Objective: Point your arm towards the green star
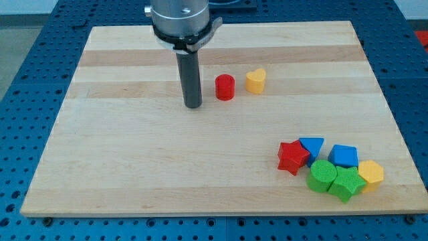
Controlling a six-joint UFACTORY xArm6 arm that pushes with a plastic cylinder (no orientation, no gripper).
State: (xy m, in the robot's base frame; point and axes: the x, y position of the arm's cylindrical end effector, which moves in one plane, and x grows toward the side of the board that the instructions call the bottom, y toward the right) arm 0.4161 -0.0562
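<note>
The green star [346, 183] lies near the view's bottom right, in a tight cluster of blocks, touching a green round block [322, 176] on its left and a yellow hexagon [370, 174] on its right. My tip [193, 106] rests on the board in the upper middle, far to the upper left of the green star. It stands just left of a red cylinder [225, 87], with a small gap between them.
A yellow heart [255, 81] sits right of the red cylinder. The cluster also holds a red star [293, 157], a blue triangle [311, 146] and a blue block [344, 156]. The wooden board [120, 167] lies on a blue perforated table.
</note>
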